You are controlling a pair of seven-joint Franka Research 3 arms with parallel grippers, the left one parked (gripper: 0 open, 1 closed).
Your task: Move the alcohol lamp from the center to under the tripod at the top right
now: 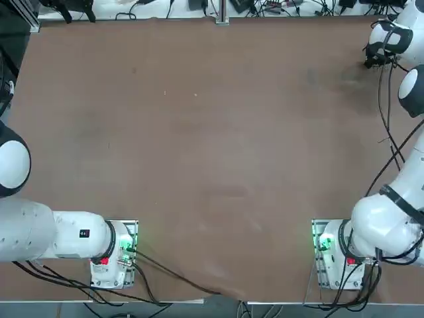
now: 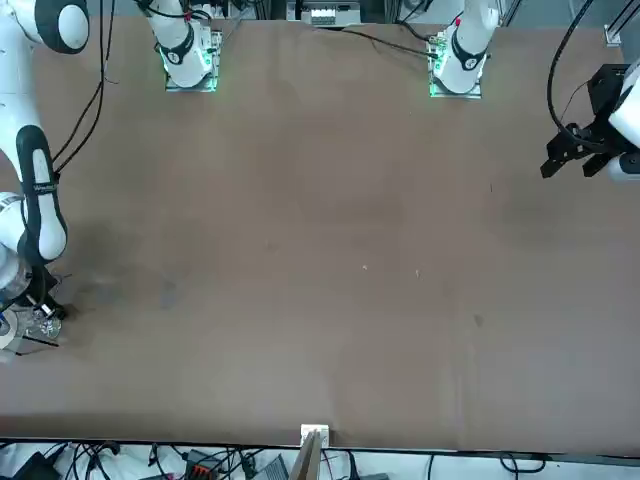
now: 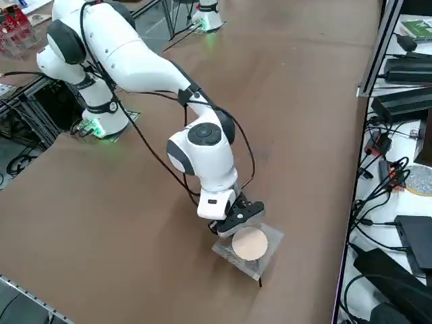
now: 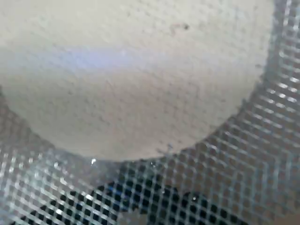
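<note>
Lamp (image 2: 44, 322): glass, fragile, slippery; grip its body.
Gripper (image 3: 233, 219): beside tripod (image 3: 248, 244); fingers' state unclear.

The brown table (image 3: 135, 223) carries the tripod (image 3: 248, 246) near its far right corner.

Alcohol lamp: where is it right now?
In the front view the tripod's wire gauze glints at the table's far left edge, right below the right gripper; the alcohol lamp is out of sight, no longer at the center.
</note>
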